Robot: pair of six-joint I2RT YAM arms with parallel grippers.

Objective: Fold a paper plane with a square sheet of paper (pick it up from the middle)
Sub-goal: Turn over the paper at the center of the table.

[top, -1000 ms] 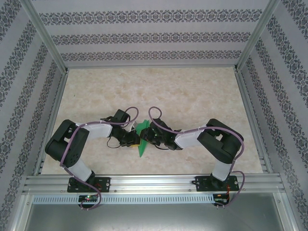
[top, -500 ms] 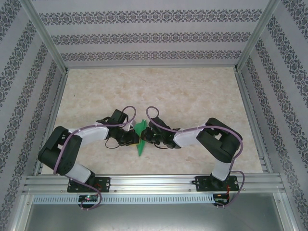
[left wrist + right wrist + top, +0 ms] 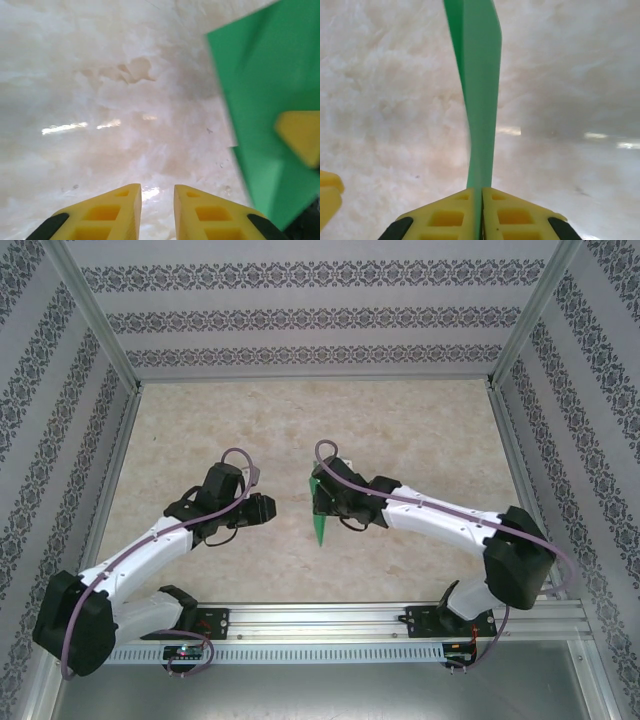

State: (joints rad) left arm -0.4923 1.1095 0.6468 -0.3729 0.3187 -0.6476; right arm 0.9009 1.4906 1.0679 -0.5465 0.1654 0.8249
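Note:
The paper plane (image 3: 320, 526) is a narrow folded green dart, held roughly level above the table's middle. My right gripper (image 3: 320, 506) is shut on its upper part. In the right wrist view the paper plane (image 3: 480, 75) runs edge-on out from between the closed yellow fingers of the right gripper (image 3: 482, 194). My left gripper (image 3: 271, 508) is a short gap to the left of the plane, apart from it. In the left wrist view the left gripper (image 3: 157, 192) is open with only bare table between its fingers, and the green paper plane (image 3: 260, 100) fills the right side.
The marbled tabletop (image 3: 400, 430) is fenced by aluminium rails and patterned walls (image 3: 300, 320). One yellow fingertip of the right gripper (image 3: 300, 134) presses on the paper in the left wrist view. A left fingertip (image 3: 327, 192) shows at the right wrist view's lower left edge.
The left gripper let go of the green paper and drew back to the left. The right gripper kept the plane and shifted right and slightly away; both arms have stretched out.

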